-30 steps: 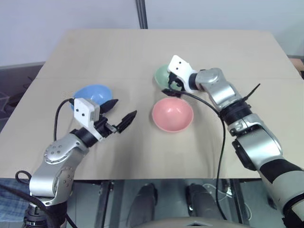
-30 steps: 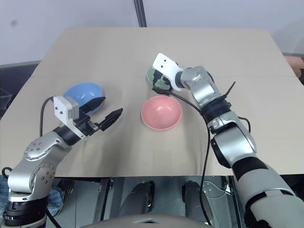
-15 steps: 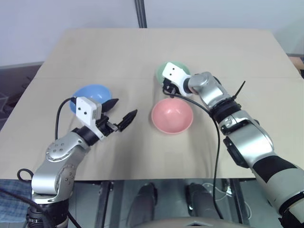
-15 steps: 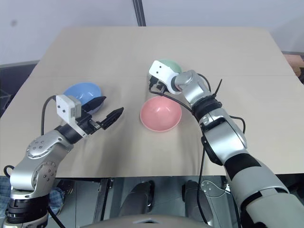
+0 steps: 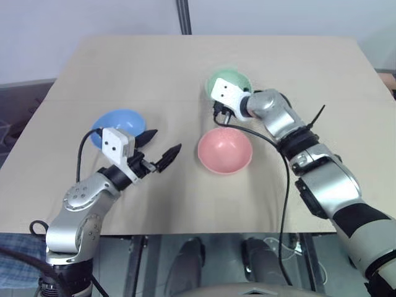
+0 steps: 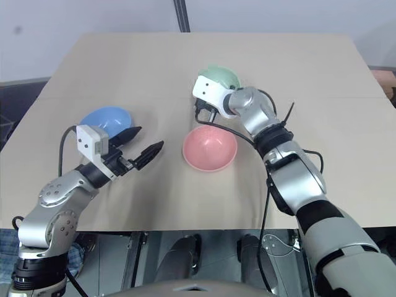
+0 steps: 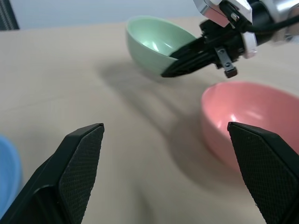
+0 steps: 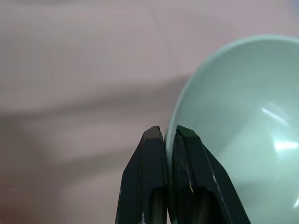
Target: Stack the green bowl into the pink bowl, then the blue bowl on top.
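Note:
The green bowl (image 5: 231,82) sits at the table's far middle, tilted, with my right gripper (image 8: 169,134) shut on its near rim. The left wrist view shows that same grip on the green bowl (image 7: 153,39). The pink bowl (image 5: 224,150) stands upright on the table just in front of it, empty. The blue bowl (image 5: 117,123) rests at the left, right behind my left gripper (image 5: 164,141). That gripper hovers open with nothing between its fingers and points toward the pink bowl (image 7: 252,111).
The tan table (image 5: 185,68) carries nothing else. Its front edge runs just under my forearms. A black cable (image 5: 288,185) hangs along my right arm. A dark post (image 5: 184,17) stands behind the far edge.
My right gripper has shut on the green bowl's rim and rolled, tipping the bowl up and slightly away. The left arm has stayed in place.

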`<state>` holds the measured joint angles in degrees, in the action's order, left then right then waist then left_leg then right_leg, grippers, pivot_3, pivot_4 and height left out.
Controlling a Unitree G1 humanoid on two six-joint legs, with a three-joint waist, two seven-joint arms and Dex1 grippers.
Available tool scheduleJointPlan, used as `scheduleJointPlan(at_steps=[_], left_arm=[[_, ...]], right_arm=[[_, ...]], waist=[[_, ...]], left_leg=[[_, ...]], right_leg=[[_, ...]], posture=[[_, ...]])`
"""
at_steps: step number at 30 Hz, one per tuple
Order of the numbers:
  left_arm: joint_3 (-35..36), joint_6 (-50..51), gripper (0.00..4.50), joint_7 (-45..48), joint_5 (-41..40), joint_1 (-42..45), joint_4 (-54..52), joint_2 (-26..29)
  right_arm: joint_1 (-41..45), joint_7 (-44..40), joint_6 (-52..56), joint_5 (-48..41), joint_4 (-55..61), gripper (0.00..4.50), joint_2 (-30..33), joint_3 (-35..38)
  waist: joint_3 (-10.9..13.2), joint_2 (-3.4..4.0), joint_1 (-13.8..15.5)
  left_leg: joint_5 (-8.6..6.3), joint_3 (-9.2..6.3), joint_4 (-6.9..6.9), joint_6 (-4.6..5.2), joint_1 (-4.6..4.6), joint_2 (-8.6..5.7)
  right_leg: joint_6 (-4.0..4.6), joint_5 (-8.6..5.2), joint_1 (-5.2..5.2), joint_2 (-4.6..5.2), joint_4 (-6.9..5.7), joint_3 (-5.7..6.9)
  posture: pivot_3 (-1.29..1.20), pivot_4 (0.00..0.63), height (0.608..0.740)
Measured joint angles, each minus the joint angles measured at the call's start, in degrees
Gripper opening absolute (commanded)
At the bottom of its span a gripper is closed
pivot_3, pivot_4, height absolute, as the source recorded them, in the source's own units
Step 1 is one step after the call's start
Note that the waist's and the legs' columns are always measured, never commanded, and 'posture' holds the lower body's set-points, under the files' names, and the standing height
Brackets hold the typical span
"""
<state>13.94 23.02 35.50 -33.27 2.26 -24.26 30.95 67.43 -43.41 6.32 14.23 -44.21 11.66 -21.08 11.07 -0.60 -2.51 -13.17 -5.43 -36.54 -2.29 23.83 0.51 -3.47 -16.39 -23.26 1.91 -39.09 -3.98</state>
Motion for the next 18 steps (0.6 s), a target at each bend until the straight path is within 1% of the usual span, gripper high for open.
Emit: scheduleJointPlan(at_steps=[2, 4, 5, 8, 9, 14, 15, 17, 18], left_arm=[[-0.32, -0.50, 4.50, 1.02, -0.16, 0.30, -0.13, 0.02], [-0.46, -0.75, 4.50, 1.55, -0.17, 0.26, -0.26, 0.09], [-0.53, -0.94, 4.50, 2.38, -0.23, 0.04, -0.45, 0.27], [-0.92, -0.98, 4.50, 4.12, -0.69, -0.29, -1.20, 0.35], [-1.12, -0.98, 4.50, 5.11, -0.76, -0.31, -1.42, 0.49], [-1.53, -1.02, 4.50, 8.21, -1.35, -0.03, -1.40, 1.03], [-1.87, -1.05, 4.50, 9.10, -1.72, 0.22, -1.33, 1.10], [-2.23, -1.05, 4.50, 9.61, -1.77, 0.57, -1.00, 1.19], [-2.67, -1.08, 4.50, 10.29, -1.78, 1.07, -0.67, 1.22]], right_arm=[[-4.03, -3.20, -0.66, -0.84, 7.52, 0.05, 1.80, -0.25], [-6.20, -5.15, -0.49, -1.54, 11.39, 0.05, 2.93, -0.32], [-8.10, -7.63, -0.22, -2.66, 16.60, 0.05, 4.91, -0.30], [-9.72, -10.96, 1.14, -5.37, 26.14, 0.05, 8.48, 1.51], [-10.68, -12.30, 2.23, -6.66, 30.92, 0.05, 10.24, 2.39], [-16.24, -17.47, 3.60, -10.05, 44.03, 0.05, 16.21, 3.16], [-18.92, -19.83, 4.54, -11.58, 48.50, 0.05, 18.58, 3.07], [-20.63, -21.69, 5.77, -13.16, 51.50, 0.05, 19.55, 2.96], [-23.11, -23.30, 7.42, -15.17, 55.93, 0.05, 21.02, 2.96]], waist=[[0.00, 0.00, 0.01], [0.00, 0.01, -0.01], [0.01, 0.01, 0.01], [0.01, 0.01, -0.02], [0.01, 0.01, 0.01], [0.00, 0.00, 0.08], [0.00, 0.00, 0.15], [0.00, 0.00, 0.12], [0.00, 0.00, 0.16]], left_leg=[[0.00, 0.00, -0.01, 0.00, 0.01, 0.00], [0.00, 0.01, -0.02, 0.01, 0.02, -0.01], [-0.01, 0.01, -0.05, 0.02, 0.03, -0.01], [-0.10, -0.02, -0.10, 0.17, 0.00, 0.00], [-0.11, -0.04, -0.10, 0.20, 0.00, 0.00], [-0.14, -0.05, -0.32, 0.24, -0.02, -0.01], [-0.14, -0.07, -0.39, 0.25, -0.02, -0.01], [-0.14, -0.08, -0.48, 0.25, -0.03, -0.01], [-0.15, -0.13, -0.53, 0.26, -0.03, -0.01]], right_leg=[[0.00, 0.00, 0.00, 0.01, 0.00, 0.00], [0.00, 0.00, 0.00, 0.02, 0.00, 0.00], [-0.01, 0.00, 0.00, 0.02, -0.03, 0.00], [-0.01, 0.00, 0.00, 0.01, -0.10, 0.01], [-0.01, 0.00, 0.00, 0.00, -0.12, 0.02], [-0.01, 0.00, 0.06, 0.00, -0.29, 0.03], [-0.01, 0.00, 0.10, 0.01, -0.33, 0.05], [-0.01, 0.00, 0.12, 0.00, -0.38, 0.06], [-0.01, 0.00, 0.15, -0.01, -0.41, 0.09]], posture=[[0.00, 0.150, 0.740], [0.00, 0.150, 0.740], [0.00, 0.150, 0.740], [0.00, 0.150, 0.740], [0.00, 0.150, 0.740], [0.00, 0.150, 0.740], [0.00, 0.150, 0.740], [0.00, 0.150, 0.740], [0.00, 0.150, 0.740]])
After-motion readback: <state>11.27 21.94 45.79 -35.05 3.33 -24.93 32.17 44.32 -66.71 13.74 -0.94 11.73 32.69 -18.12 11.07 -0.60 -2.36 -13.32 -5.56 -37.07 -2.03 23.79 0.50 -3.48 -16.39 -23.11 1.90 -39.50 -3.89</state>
